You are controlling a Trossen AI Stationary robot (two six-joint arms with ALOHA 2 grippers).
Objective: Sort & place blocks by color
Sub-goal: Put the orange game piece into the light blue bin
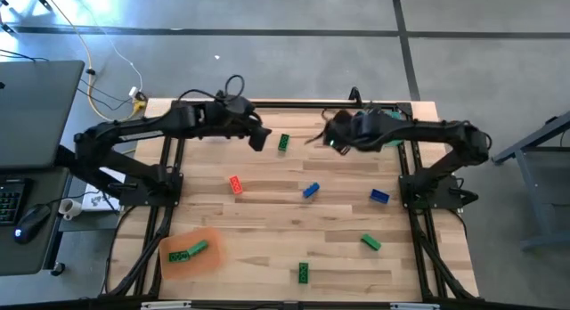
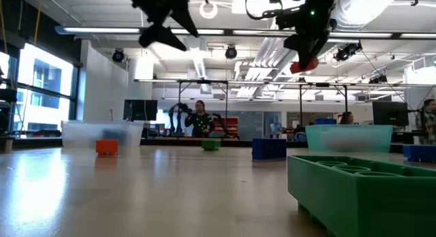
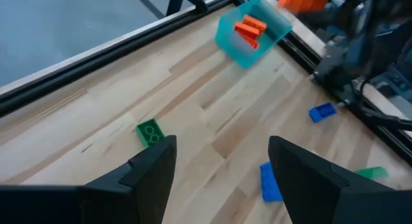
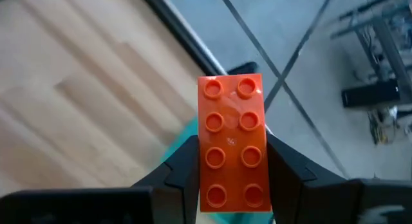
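Blocks lie scattered on the wooden worktop: two green studded bricks on the near-left orange tray. Farther back, the left gripper hangs wide with nothing in it, while the right gripper clamps an orange studded brick above the far-right teal tray.

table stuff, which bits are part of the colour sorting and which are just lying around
Part of the job:
- red-orange block held in the right claw
- loose blocks: red-orange, blue, green
- orange tray holding green blocks
- teal tray holding red-orange blocks
- left claw, open and empty

Just lying about:
- keyboard, mouse
- yellow cable
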